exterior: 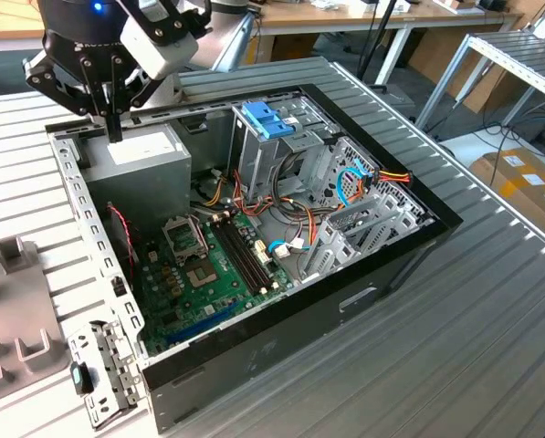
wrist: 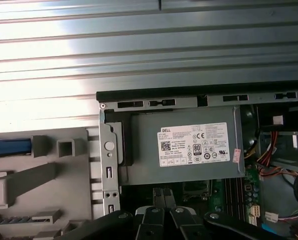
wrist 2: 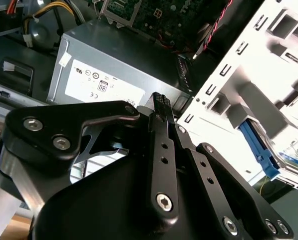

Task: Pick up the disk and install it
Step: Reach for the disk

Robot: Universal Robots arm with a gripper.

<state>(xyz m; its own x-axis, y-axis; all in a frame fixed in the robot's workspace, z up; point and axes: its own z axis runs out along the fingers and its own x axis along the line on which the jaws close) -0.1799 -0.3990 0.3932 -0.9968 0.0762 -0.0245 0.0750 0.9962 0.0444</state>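
The tool [exterior: 115,133], fingers together and gripping nothing, hangs just above the grey power supply box [exterior: 144,151] inside the open computer case [exterior: 281,339] on the bench [exterior: 491,319]. Where the disk lies cannot be told.

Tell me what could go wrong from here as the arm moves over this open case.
1. The gripper hangs close over the power supply, beside the case's rear wall; a low sideways move could strike either.
2. Loose orange and red cables cross the case beside the drive cage; the gripper might snag them.
3. The motherboard lies bare; anything dropped could hit it.
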